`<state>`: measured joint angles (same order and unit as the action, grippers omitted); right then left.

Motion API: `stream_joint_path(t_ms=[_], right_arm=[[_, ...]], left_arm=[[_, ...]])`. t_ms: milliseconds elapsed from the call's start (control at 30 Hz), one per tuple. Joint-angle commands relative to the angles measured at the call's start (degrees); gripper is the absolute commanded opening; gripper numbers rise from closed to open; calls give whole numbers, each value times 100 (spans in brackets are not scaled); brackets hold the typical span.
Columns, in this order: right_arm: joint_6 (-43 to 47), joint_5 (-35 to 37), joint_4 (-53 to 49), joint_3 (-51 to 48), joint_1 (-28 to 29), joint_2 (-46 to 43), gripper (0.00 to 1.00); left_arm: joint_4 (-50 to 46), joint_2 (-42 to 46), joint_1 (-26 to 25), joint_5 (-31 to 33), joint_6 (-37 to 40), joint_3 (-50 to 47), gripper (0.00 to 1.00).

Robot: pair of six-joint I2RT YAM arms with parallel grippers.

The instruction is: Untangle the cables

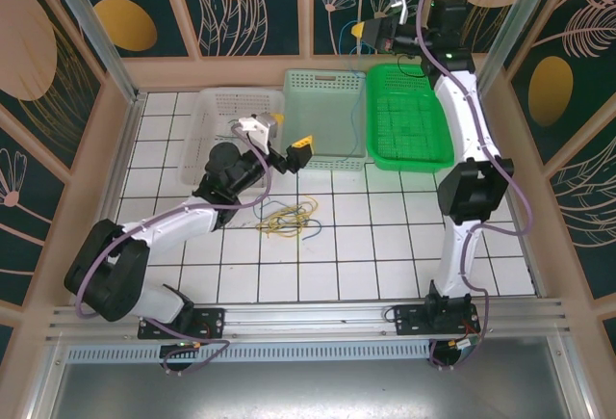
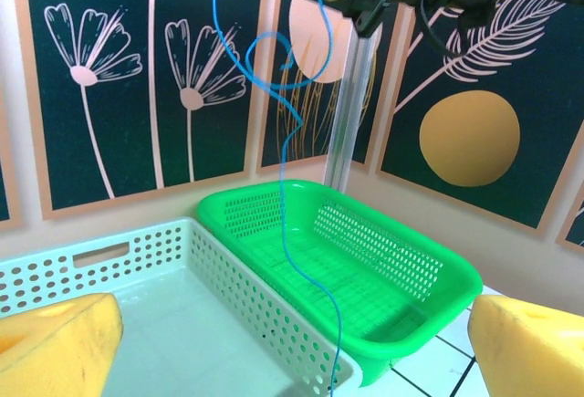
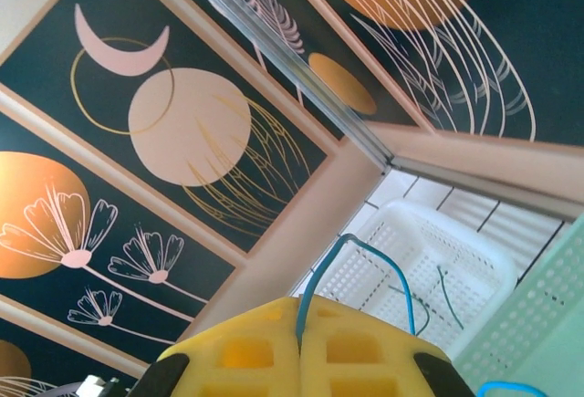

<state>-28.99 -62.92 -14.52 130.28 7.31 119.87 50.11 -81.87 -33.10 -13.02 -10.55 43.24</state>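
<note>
One blue cable [image 2: 281, 178], right tool [image 3: 299, 319] pinching, end unclear

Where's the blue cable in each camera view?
Top external: blue cable hangs from the right gripper, along the mint basket's right edge.
Left wrist: dangling down the middle, before the green basket.
Right wrist: it arches out of the right gripper; mint basket at right.
Shared landmark: mint basket.

White tiled table [image 1: 385, 246], nothing fancy. Three baskets in a row along the far edge: white basket [image 1: 219, 120] left, pale mint basket [image 1: 325, 87] middle, bright green basket [image 1: 409, 116] right. Loose tangle of yellow and blue cables [image 1: 289, 217] on the tiles nearer in.
</note>
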Motion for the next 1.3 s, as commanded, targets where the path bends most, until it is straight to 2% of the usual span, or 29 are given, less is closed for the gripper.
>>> stream_joint_path(t_ms=[0,133,267,333,433,633,800,900,1067,1133,1267], right_arm=[[7,-195,-150,434,51,-127,0],[554,-283,-812,247,202,-468,0],[1175,-396,-1211,-768,418,-1145,0],[1317,-161,-927,-1401,496,-1569,0],[1026,263,-253,-1994,490,-1825,0],[964,977,-521,-1410,384,-842,0],[1036,1057,-851,-680,377,298,0],[995,983,-907,-447,393,692,0],[746,629,-802,-389,435,609,0],[809,410,-845,-394,494,350,0],[1121,420,-1157,-552,608,-282,0]], left_arm=[[-56,263,31,122,144,-112,98],[-111,397,28,50,171,-219,98],[-86,435,23,79,158,-290,98],[-77,438,28,80,158,-295,98],[-7,396,28,79,117,-286,98],[-1,423,27,26,35,-339,97],[-72,659,24,198,111,-516,98],[-187,787,25,265,188,-549,98],[-227,883,31,300,211,-589,98],[-213,892,27,273,194,-602,98],[-91,836,23,256,159,-585,98]])
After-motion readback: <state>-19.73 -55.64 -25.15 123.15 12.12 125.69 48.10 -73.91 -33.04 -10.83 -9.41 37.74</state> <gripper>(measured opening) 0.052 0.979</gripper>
